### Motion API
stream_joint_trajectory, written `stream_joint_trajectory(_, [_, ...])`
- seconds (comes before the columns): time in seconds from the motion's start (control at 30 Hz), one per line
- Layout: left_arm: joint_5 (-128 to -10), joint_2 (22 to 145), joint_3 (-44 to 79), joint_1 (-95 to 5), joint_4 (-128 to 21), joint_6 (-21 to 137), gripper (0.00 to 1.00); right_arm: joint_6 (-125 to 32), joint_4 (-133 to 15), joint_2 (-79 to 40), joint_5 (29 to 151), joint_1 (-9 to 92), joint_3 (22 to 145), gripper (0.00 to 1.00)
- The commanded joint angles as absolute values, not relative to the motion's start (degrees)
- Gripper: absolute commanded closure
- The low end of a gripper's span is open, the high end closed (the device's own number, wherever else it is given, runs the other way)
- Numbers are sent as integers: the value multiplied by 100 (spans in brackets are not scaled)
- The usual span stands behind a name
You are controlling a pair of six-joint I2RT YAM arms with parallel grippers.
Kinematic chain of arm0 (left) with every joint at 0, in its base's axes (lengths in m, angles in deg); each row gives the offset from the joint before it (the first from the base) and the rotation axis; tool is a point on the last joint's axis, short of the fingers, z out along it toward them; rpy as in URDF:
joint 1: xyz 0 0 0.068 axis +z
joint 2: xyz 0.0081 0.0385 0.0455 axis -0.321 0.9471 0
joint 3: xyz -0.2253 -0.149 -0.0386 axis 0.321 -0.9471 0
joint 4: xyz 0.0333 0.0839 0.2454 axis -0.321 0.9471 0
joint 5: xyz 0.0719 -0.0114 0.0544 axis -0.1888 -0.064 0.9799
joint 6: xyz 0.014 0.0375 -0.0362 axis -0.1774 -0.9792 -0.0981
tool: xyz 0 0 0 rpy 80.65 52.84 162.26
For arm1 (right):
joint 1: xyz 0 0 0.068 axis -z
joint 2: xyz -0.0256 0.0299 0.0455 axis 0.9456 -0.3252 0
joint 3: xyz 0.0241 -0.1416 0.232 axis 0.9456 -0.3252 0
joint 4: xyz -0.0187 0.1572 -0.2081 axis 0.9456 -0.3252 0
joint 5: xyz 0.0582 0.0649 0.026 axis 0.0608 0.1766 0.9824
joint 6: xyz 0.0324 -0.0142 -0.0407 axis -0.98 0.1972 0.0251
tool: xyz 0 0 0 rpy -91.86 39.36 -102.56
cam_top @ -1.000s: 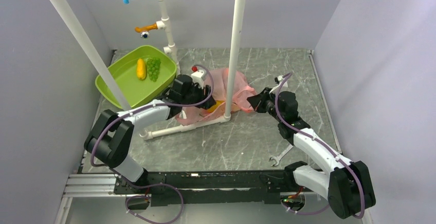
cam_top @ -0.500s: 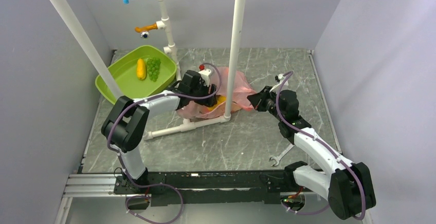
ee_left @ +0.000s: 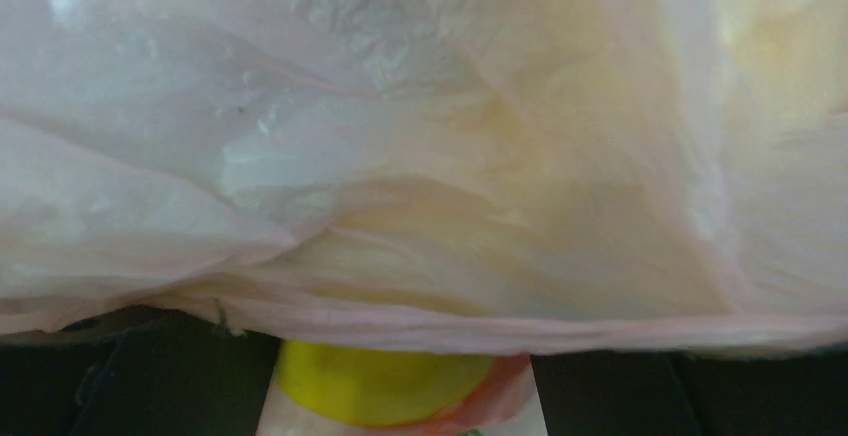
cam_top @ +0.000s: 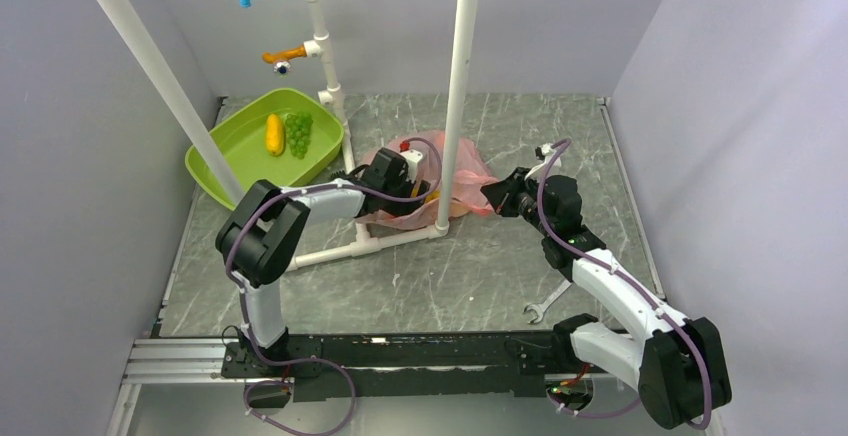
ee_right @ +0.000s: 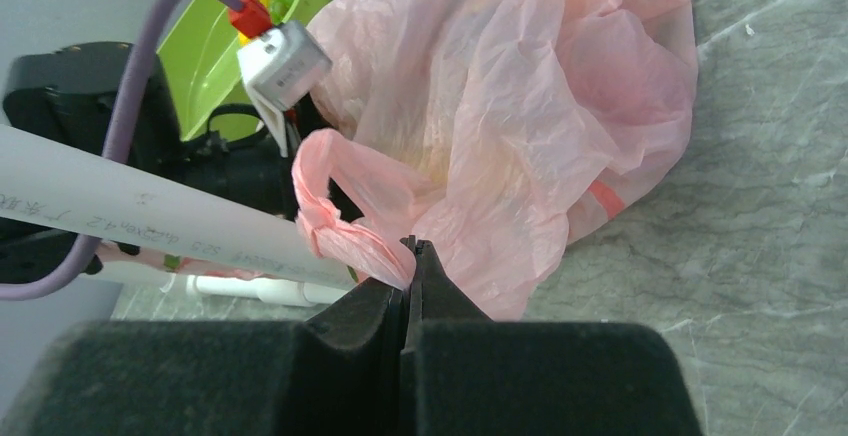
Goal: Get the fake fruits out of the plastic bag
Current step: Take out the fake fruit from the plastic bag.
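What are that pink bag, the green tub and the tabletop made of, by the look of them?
Pink bag: thin plastic film, translucent, crinkled with glossy creases. Green tub: probably moulded hard plastic, smooth, evenly coloured. Tabletop: grey with pale veins like stone; possibly only a printed surface.

My left gripper [cam_top: 420, 178] is deep in the plastic bag [cam_top: 465, 181]. From above, the pink film hides my fingertips, but my jaws stand open. My left wrist camera sees almost only blurred film, very close. Under the film's edge a yellow fruit [ee_left: 385, 388] shows partly, cut off by the bottom edge. What else lies in the bag is hidden.
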State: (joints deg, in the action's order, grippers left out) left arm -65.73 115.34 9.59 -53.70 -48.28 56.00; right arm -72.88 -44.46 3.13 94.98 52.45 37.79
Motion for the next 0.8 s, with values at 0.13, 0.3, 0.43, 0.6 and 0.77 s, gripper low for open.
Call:
stream_joint_trajectory(0.13, [-6069, 11968, 1220, -5428, -4252, 5370, 24, -7259, -4214, 475, 9498, 5256, 3888, 100])
stream_joint_trajectory(0.3, [-6359, 11752, 1387, -5429, -4232, 5557, 49, -7196, -4327, 404, 9504, 5252, 3958, 100])
stream_joint_trajectory(0.43, [-6622, 11236, 1235, -5432, -4362, 5720, 62, -7180, -4300, 473, 9432, 5259, 3915, 100])
stream_joint_trajectory(0.6, [-6957, 10519, 1007, -5423, -4395, 5868, 65, -7199, -4346, 444, 9466, 5256, 3896, 100])
stream_joint_trajectory(0.77, [-7454, 9903, 682, -5410, -4597, 6069, 70, -7196, -4296, 415, 9451, 5254, 3858, 100])
